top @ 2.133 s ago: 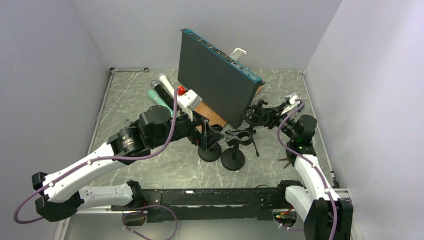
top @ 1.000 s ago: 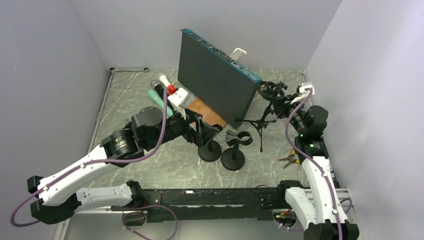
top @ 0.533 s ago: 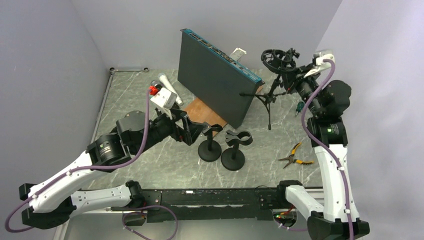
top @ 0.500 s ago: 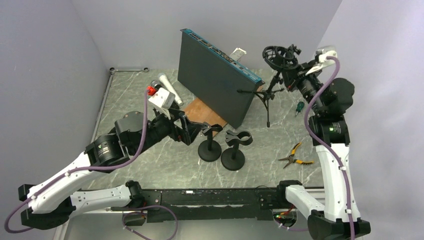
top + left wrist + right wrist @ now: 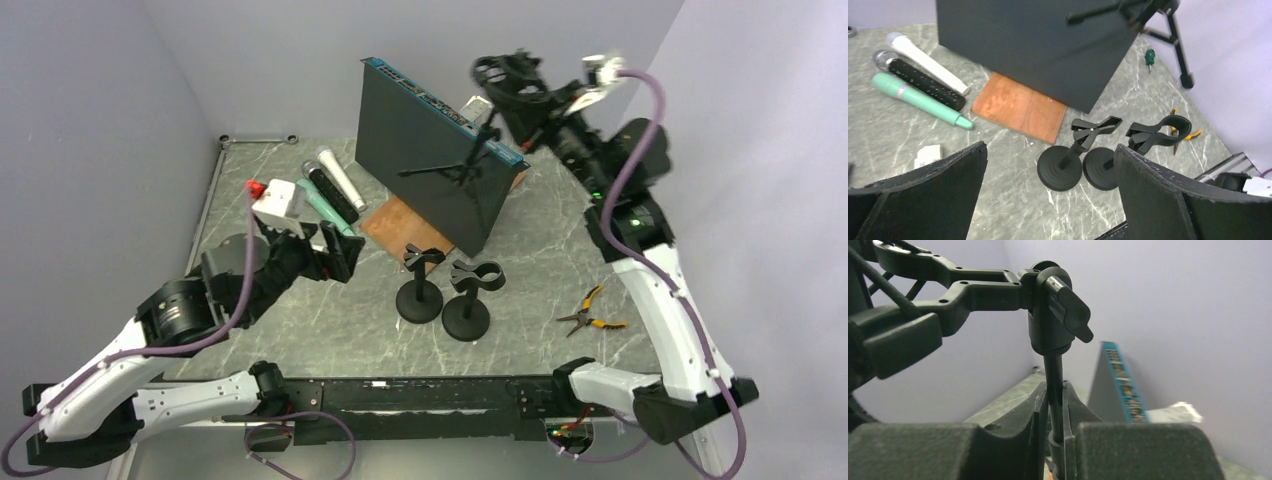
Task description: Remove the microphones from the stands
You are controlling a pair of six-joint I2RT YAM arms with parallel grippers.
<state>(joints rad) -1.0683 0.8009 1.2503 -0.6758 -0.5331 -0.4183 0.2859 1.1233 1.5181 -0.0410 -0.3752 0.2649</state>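
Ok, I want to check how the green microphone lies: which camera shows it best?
Left wrist: the green microphone lies whole and unobstructed beside the black microphone. Top external shows it small and partly hidden behind the left arm. Right wrist doesn't show it.

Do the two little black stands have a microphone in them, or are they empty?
Empty. The two stands have bare clips, and the three microphones lie flat on the table.
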